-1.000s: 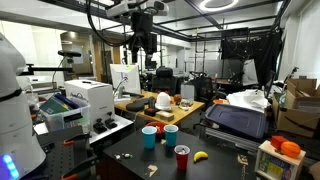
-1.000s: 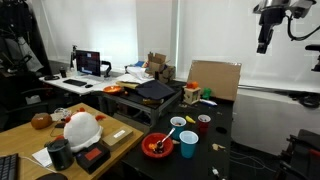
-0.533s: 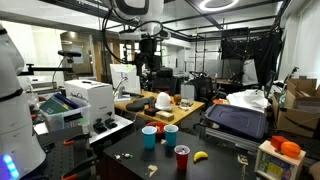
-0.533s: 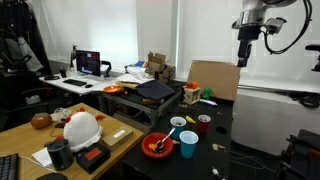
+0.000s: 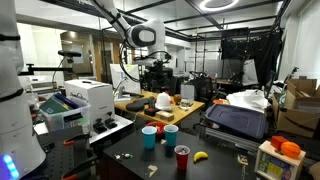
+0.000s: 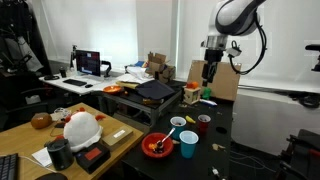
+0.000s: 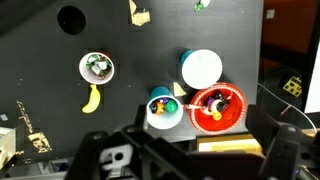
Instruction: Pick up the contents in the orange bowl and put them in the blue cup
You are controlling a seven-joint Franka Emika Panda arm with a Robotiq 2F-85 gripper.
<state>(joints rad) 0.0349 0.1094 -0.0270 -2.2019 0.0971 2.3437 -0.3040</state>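
arm (image 6: 238, 14) high over the table (image 6: 243, 150), pincer (image 6: 209, 78) downward, wide open and empty, well above the orange bowl (image 6: 157, 146)

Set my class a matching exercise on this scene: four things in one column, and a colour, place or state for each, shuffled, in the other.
Things:
1. banana
2. orange bowl
3. red cup
4. claw

Descriptions:
A. open, hanging high up
B. yellow, lying flat
C. shallow, small items inside
D. upright, near the banana

Pairs: 1-B, 2-C, 3-D, 4-A
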